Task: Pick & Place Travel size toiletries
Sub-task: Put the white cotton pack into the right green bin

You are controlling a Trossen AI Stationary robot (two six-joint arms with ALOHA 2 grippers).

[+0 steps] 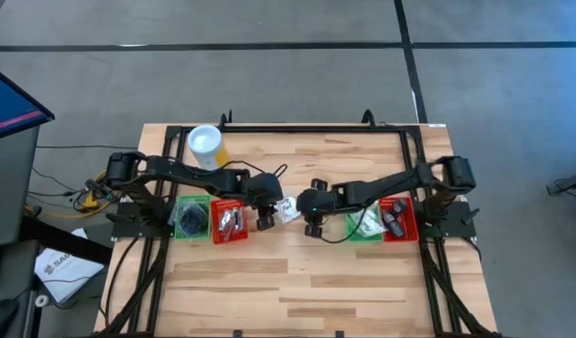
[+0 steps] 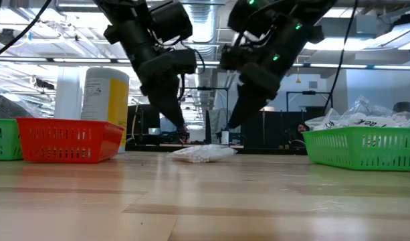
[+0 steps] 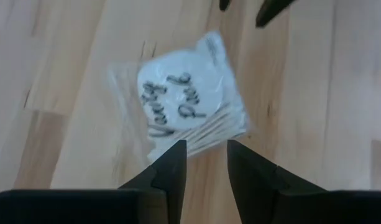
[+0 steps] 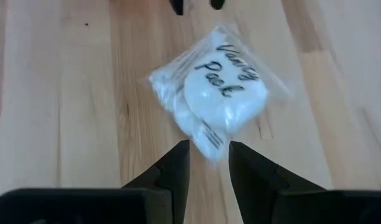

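A clear sachet (image 1: 288, 208) holding white pads, printed with dark script, lies flat on the wooden table between my two grippers. My left gripper (image 3: 202, 149) is open and slants down, its fingertips just short of the sachet's (image 3: 190, 99) near edge. My right gripper (image 4: 209, 146) is open too and slants down from the opposite side, its tips close to one corner of the sachet (image 4: 215, 93). In the low view both grippers hang slightly above the sachet (image 2: 201, 154), one at each end.
At the left stand a green tray (image 1: 178, 218) with a black disc and a red tray (image 2: 67, 140) with silvery tubes. At the right stand a green tray (image 2: 365, 147) with white sachets and a red tray (image 1: 410, 221) with dark items. A yellow cylinder (image 1: 206, 145) stands far left.
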